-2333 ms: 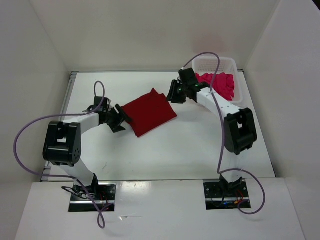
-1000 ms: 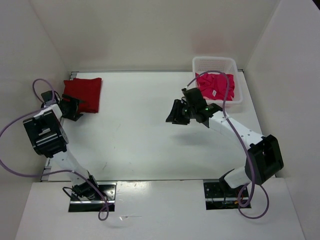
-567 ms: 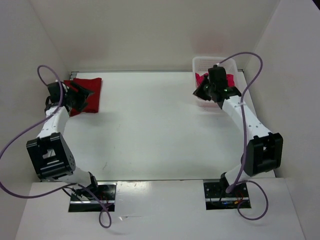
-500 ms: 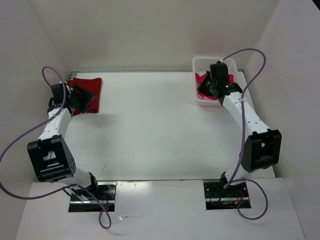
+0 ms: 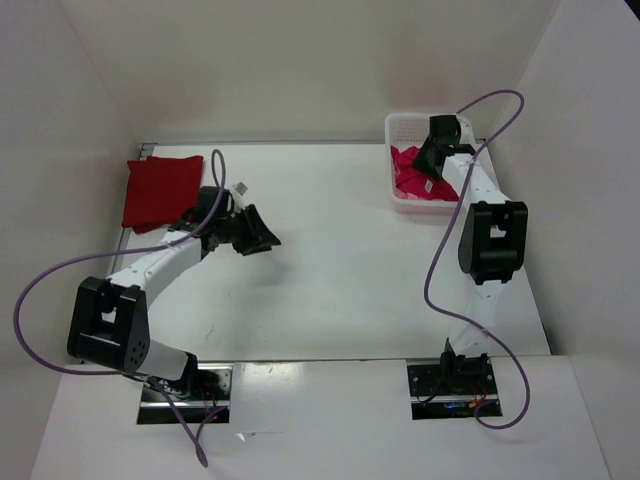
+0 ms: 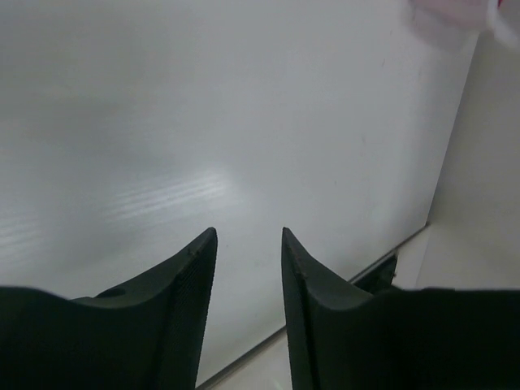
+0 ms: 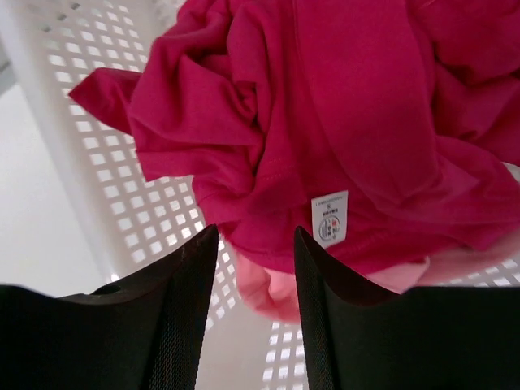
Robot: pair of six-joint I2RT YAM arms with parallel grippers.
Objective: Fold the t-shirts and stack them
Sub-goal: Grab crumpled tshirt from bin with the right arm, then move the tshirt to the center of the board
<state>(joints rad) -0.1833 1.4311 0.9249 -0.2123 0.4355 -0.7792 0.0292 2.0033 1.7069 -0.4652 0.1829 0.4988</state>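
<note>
Red shirt (image 5: 162, 190) lies folded at the far-left corner of the counter (image 5: 340, 290); the left claw (image 6: 248, 237) has pulled back, parted and empty. Right claw (image 7: 256, 236) now hovers parted, gripping nothing, above the magenta shirt (image 7: 325, 106) in the basket (image 7: 154, 203), likely next.

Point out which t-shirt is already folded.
The dark red cloth t-shirt, a flat folded rectangle far left on the table; the bright magenta-pink t-shirt and pale pink t-shirt lie crumpled in the white plastic lattice basket.
</note>
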